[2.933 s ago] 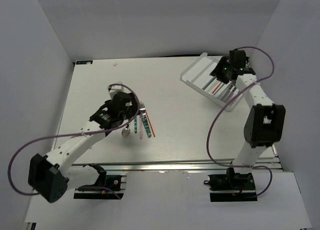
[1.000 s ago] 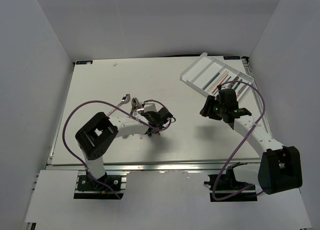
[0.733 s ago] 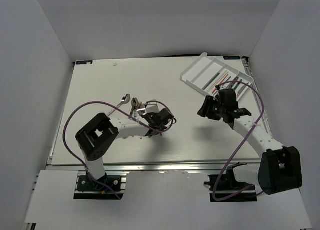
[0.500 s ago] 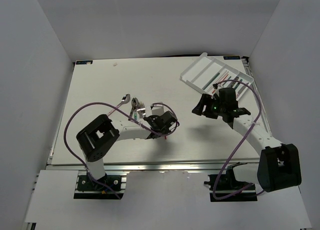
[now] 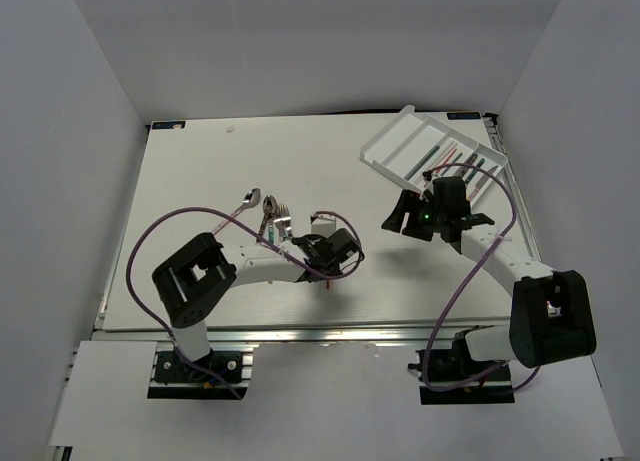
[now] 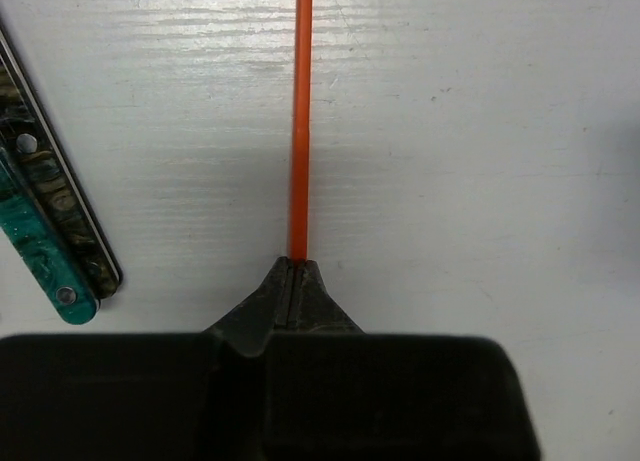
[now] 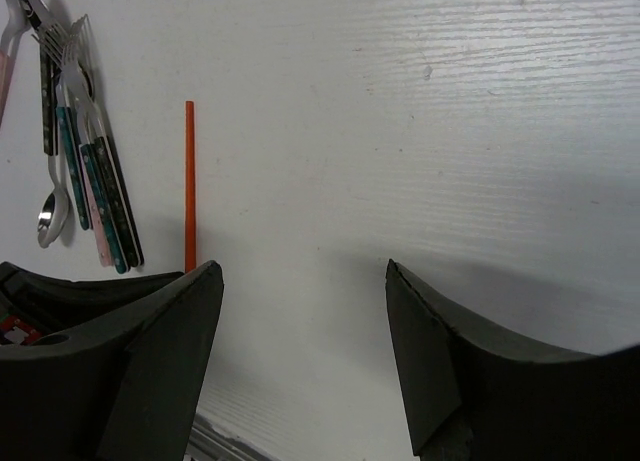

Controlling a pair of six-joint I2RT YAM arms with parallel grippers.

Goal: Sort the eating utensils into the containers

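My left gripper (image 6: 296, 266) is shut on one end of an orange chopstick (image 6: 299, 121), which runs straight out from the tips just above the table; from the top it sits mid-table (image 5: 331, 269). Beside it lie teal (image 6: 35, 251) and dark (image 6: 60, 181) handles. More utensils (image 5: 272, 221), a spoon (image 5: 250, 198) and forks, lie left of it. My right gripper (image 5: 397, 217) hovers open and holds nothing between the utensils and the white tray (image 5: 385, 151). Its view shows the chopstick (image 7: 189, 181) and the utensil cluster (image 7: 90, 181) beyond its fingers (image 7: 170, 341).
The tray stands tilted at the back right and holds several chopsticks and utensils (image 5: 450, 166) in its long compartments. Purple cables loop round both arms. The table's near edge (image 5: 330, 327) has a metal rail.
My left gripper has shut on the orange chopstick and drawn it right and nearer. My right gripper has moved left, away from the tray, and opened wider.
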